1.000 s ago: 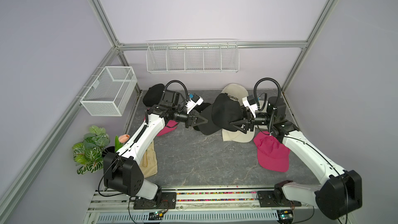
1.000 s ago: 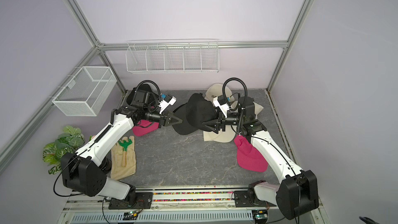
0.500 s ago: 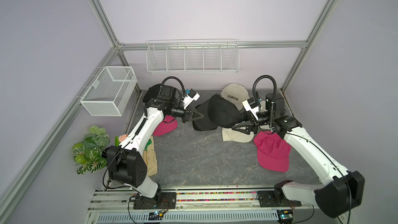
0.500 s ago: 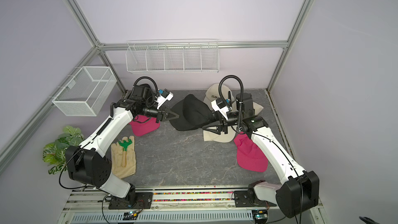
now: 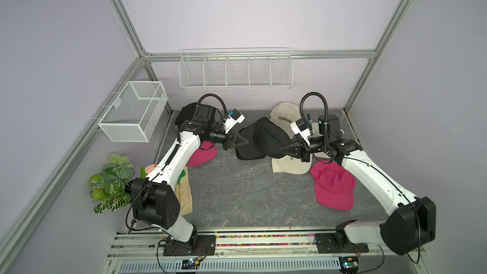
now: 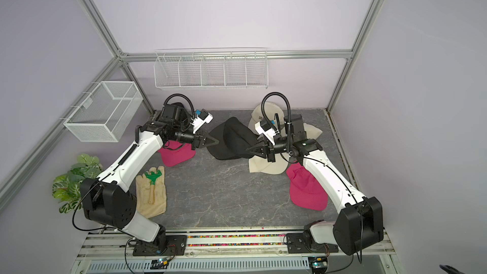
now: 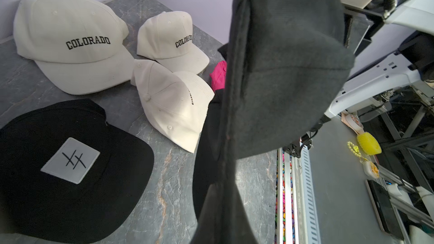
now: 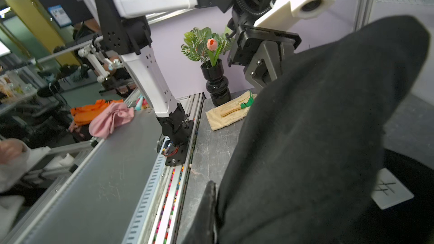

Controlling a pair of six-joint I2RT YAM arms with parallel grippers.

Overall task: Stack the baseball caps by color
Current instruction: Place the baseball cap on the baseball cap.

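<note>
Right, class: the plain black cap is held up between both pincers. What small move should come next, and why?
Probably open the left pincer and leave the plain black cap held up in the right one. The left pincer and right pincer both appear shut on its opposite edges, it is lifted, and the patch cap, the same colour, lies just beneath it.

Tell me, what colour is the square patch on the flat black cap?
Light grey, with crossed black lines, on the black cap; clearest in the left wrist view.
</note>
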